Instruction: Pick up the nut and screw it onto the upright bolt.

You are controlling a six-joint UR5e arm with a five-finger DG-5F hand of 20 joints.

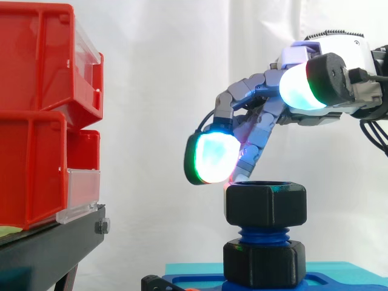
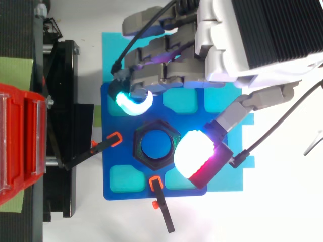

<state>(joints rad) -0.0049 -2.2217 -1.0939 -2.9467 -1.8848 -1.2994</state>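
Item: one black hex nut (image 1: 265, 205), sitting threaded on the top of one upright blue bolt (image 1: 262, 235). I am seeing a second black nut (image 1: 264, 262) sitting at the bolt's foot, so I am counting two nuts.

Hand (image 2: 262, 35): hovering over the upper nut, fingers loosely bent and spread, grasping nothing. One glowing pad (image 1: 212, 159) is hanging just above and left of the nut. The thumb's pad (image 1: 300, 85) is riding well above it to the right. A lower fingertip is hanging behind, clear of the nut's top rim.

Fixture: one blue plate (image 2: 117, 186), two black clamps (image 2: 103, 146) (image 2: 161, 206).

Background: at least two stacked red bins (image 1: 36, 60) on one black stand (image 1: 54, 242).
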